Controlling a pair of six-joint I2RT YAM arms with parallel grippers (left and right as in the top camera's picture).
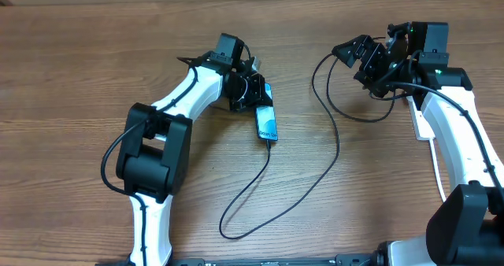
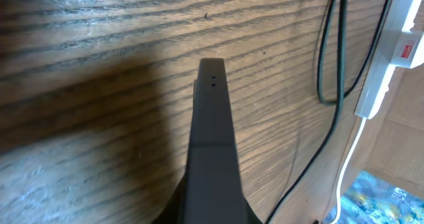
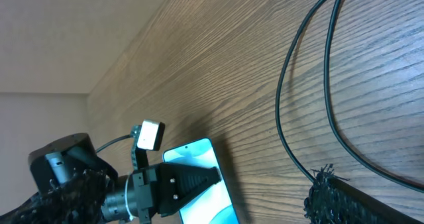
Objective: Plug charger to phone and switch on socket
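One wooden counter [image 1: 71,69] beneath everything. Two white-and-black arms on it: left arm [image 1: 181,97] reaching to the far end of the phone [image 1: 267,124], right arm [image 1: 461,140] well off to the phone's right.

Two end effectors. At the phone's far end, the left end effector [image 1: 250,91], closed tight, gripping the phone. Well to the phone's right, the right end effector [image 1: 358,57], spread fully wide, nothing visible between its fingers.

One white socket [image 2: 386,55], an oblong strip, well apart from the phone on its right, beside the right arm. One white cord [image 2: 349,161] trailing from the strip's end.

One charger [image 1: 338,140]: thin black cable meeting the phone's near short edge, looping toward the counter's near side, then curving up on the phone's right. Cannot tell whether the tip sits fully home; plug end hidden.

One phone, flat, light blue screen up.

One reddish switch [image 2: 405,50] showing on the socket.
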